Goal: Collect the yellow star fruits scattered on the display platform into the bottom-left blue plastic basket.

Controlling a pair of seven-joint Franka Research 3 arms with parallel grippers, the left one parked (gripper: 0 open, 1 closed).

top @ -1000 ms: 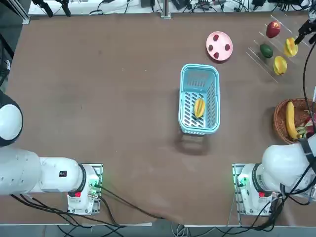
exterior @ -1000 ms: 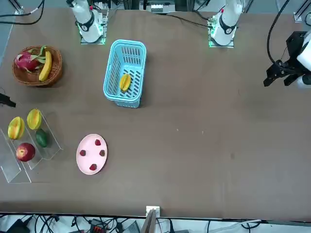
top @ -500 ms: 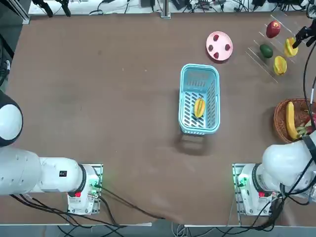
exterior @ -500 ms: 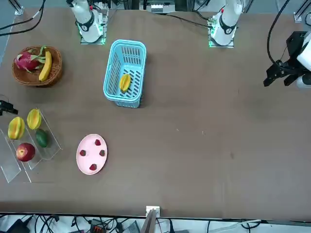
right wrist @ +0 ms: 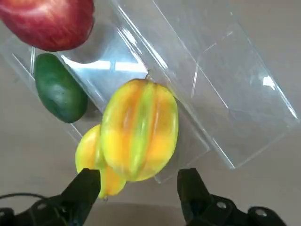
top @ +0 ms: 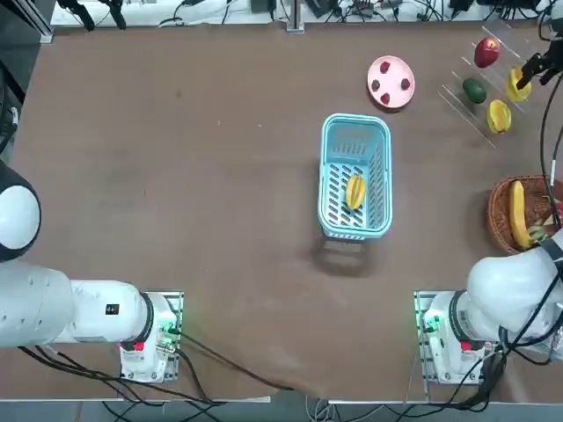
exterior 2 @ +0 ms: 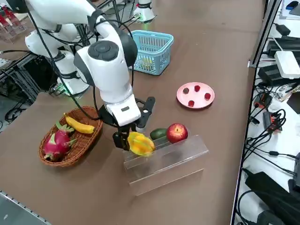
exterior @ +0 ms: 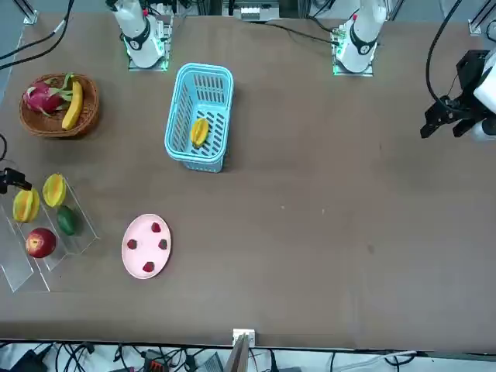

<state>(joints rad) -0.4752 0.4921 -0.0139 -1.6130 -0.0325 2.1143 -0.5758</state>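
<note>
Black two-finger right pincer (right wrist: 138, 193) with its fingertips wide apart, a ridged yellow-orange star fruit (right wrist: 139, 129) just ahead of them on the clear stepped acrylic stand (exterior 2: 164, 161), a second ridged star fruit (top: 499, 116) near the pincer, a light blue slotted plastic basket (top: 355, 226) well apart from it, holding a third star fruit (top: 355, 192).

Right gripper (right wrist: 138, 181) open at six o'clock of the near star fruit (right wrist: 139, 129), nothing between fingers. Second star fruit (right wrist: 94, 157) at eight, partly hidden by it; green avocado (right wrist: 60, 88) at ten; red apple (right wrist: 49, 21) at eleven; clear stand (right wrist: 225, 84) reaching toward two.
</note>
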